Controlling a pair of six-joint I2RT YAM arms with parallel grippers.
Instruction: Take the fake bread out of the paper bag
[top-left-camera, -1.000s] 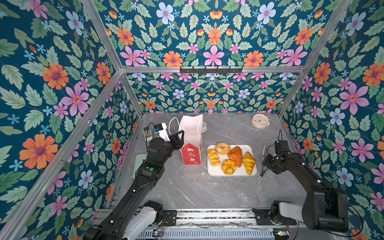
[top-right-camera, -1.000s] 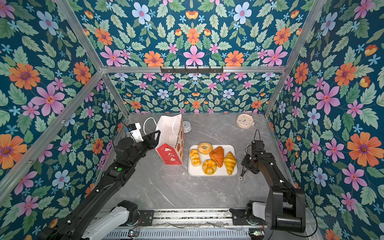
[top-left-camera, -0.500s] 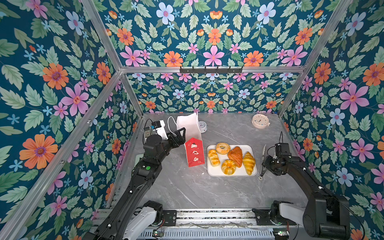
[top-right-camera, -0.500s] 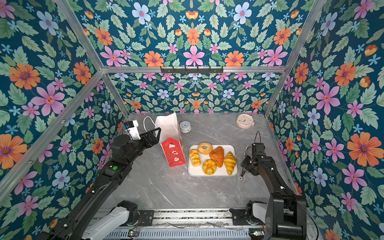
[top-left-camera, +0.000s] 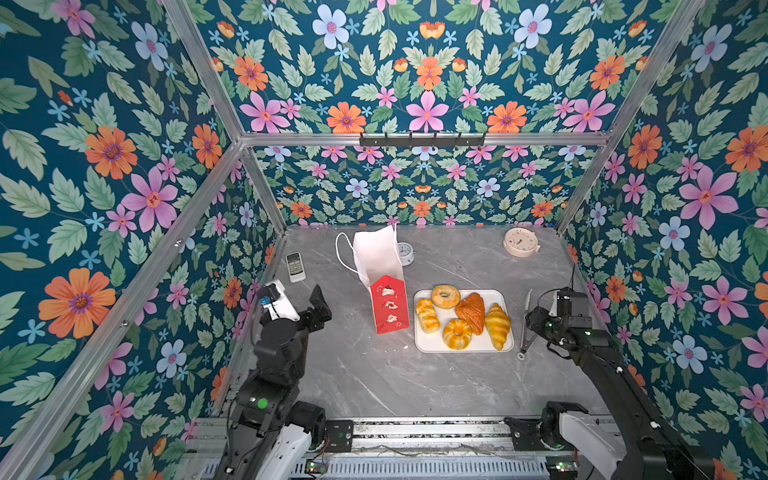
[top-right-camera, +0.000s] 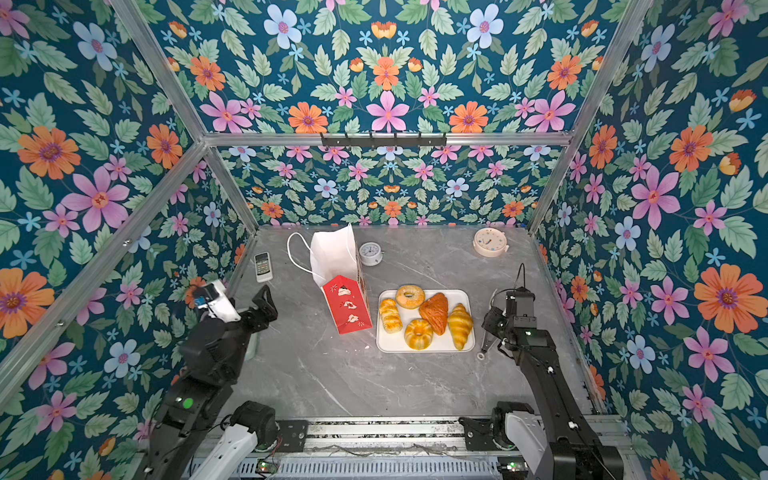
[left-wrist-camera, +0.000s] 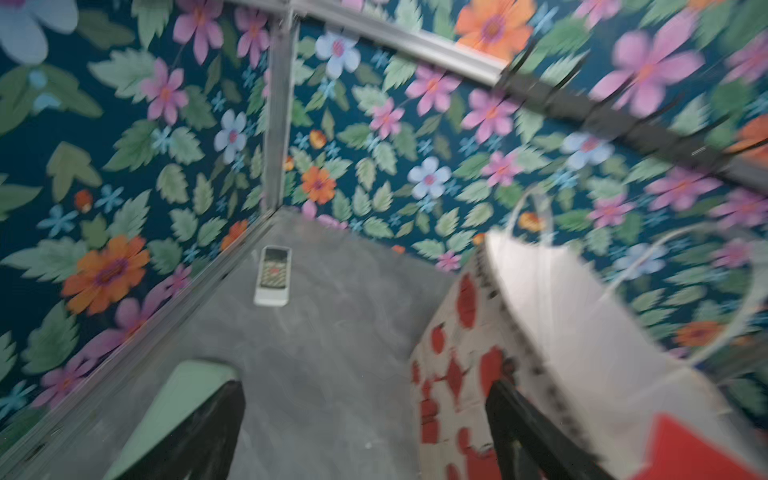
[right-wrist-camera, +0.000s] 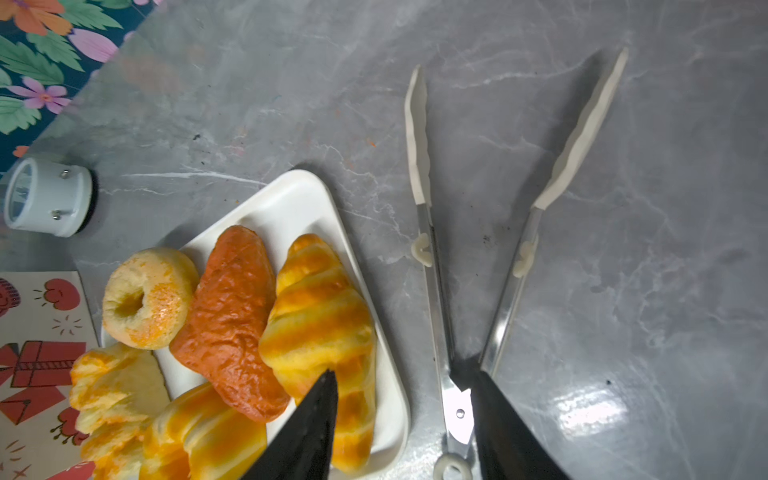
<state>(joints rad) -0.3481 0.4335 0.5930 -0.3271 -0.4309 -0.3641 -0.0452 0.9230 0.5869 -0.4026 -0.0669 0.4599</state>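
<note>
The paper bag (top-left-camera: 382, 282), red below and white above, leans back left of the tray in both top views, its mouth turned to the rear wall; its inside is hidden. The fake bread lies on a white tray (top-left-camera: 505, 347): twist loaf (top-left-camera: 427, 316), bagel (top-left-camera: 445, 296), brown triangular pastry (top-left-camera: 471, 311), fluted bun (top-left-camera: 457, 333), croissant (top-left-camera: 497, 325). My left gripper (top-left-camera: 318, 309) hangs open and empty, left of the bag and apart from it; the blurred left wrist view shows the bag (left-wrist-camera: 561, 332) beyond one finger. My right gripper (right-wrist-camera: 403, 376) is open above the tongs, right of the tray, holding nothing.
Metal tongs (top-left-camera: 524, 322) lie spread on the table right of the tray, their hinge under my right gripper. A remote control (top-left-camera: 295, 267) lies at the back left. A small clock (top-left-camera: 405, 252) stands behind the bag, a cream round timer (top-left-camera: 519, 242) at the back right.
My left gripper let go of the bag's rim, opened wide and drew back toward the front left. The bag shifted only slightly. The right gripper rose a little and turned.
</note>
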